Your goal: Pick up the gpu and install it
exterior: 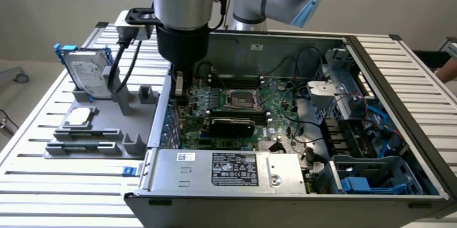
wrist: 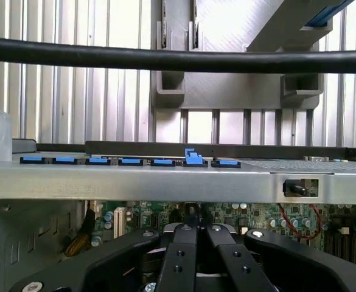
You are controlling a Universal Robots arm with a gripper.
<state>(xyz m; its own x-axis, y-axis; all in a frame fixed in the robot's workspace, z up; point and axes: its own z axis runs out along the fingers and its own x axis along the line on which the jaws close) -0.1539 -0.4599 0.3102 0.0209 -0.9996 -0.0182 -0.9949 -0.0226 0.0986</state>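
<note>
The gpu (exterior: 232, 126) stands upright on the green motherboard in the middle of the open computer case (exterior: 400, 131), black cooler face showing. My gripper (exterior: 179, 93) hangs from the arm just inside the case wall on the exterior view's left, apart from the gpu. In the wrist view my black fingers (wrist: 179, 255) meet at the gripper (wrist: 197, 230) with nothing seen between them, above the motherboard (wrist: 159, 216). The case wall (wrist: 135, 179) runs straight across in front of them.
A grey fixture tray (exterior: 107, 147) outside the case holds a silver hard drive in a blue frame (exterior: 89, 73) and a square processor chip (exterior: 80, 115). A silver power supply (exterior: 228, 172) fills the case front. Blue slot clips (wrist: 193, 158) line the wall. A hand (exterior: 450, 70) is at the exterior view's right.
</note>
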